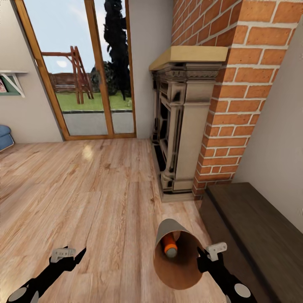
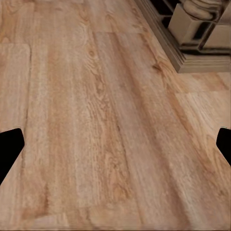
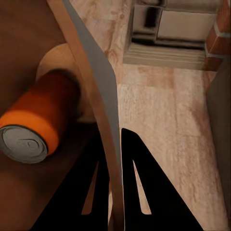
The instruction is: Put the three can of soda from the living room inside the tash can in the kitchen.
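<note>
With the right pincer (image 1: 206, 255) clamped on the rim of the tilted beige, brown-lined trash can (image 1: 179, 275), one orange soda can (image 1: 170, 245) inside at the head view's 5 o'clock, and the left pincer (image 1: 69, 255) open and empty, carrying it mouth-up seemed wisest.

One can, one bin, two grippers.
A single can of soda (image 1: 170, 245) lies inside one tash can (image 1: 185, 275); one fireplace (image 1: 179, 126), one glass door (image 1: 80, 67).

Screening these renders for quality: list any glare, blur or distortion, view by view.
Head view: a bright glare patch on the wood floor before the glass doors; door frames lean, wide-angle. Right wrist view: the tash can rim and can of soda look soft. Left wrist view: even light, no glare.
</note>
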Robot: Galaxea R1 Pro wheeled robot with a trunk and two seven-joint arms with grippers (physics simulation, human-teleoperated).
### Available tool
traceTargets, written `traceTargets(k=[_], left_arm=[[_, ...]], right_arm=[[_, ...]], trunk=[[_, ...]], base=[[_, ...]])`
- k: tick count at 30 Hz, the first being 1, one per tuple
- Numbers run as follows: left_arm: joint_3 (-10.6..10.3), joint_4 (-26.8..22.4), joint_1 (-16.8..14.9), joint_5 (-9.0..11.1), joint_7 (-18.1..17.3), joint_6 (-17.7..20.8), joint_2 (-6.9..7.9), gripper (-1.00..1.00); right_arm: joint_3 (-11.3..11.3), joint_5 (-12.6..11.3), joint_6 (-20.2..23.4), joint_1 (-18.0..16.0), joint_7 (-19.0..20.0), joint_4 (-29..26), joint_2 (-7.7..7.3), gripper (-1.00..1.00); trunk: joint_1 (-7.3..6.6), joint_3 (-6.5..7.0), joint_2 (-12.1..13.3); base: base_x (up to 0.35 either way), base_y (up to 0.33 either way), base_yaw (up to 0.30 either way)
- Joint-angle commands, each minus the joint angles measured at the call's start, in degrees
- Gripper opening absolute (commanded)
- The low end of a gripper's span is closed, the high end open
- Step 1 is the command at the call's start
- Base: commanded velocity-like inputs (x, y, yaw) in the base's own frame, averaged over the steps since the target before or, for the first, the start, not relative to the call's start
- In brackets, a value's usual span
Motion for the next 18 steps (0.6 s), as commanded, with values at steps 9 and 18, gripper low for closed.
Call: traceTargets(k=[9,18], left_arm=[[0.1,0.5,0.0,0.0,-0.1,0.0,0.01,1.00],[0.1,0.6,-0.1,0.0,-0.2,0.0,0.01,1.00]], right_arm=[[-2.1,-0.5,-0.4,0.0,0.6,1.0,-0.07,-1.00],[-2.2,-0.5,-0.4,0.0,0.6,2.2,-0.06,-1.00]], trunk=[[0.00,0.01,0.0],[0.00,0.01,0.0]], base=[[-0.242,0.089,0.000],[-0.270,0.185,0.000]])
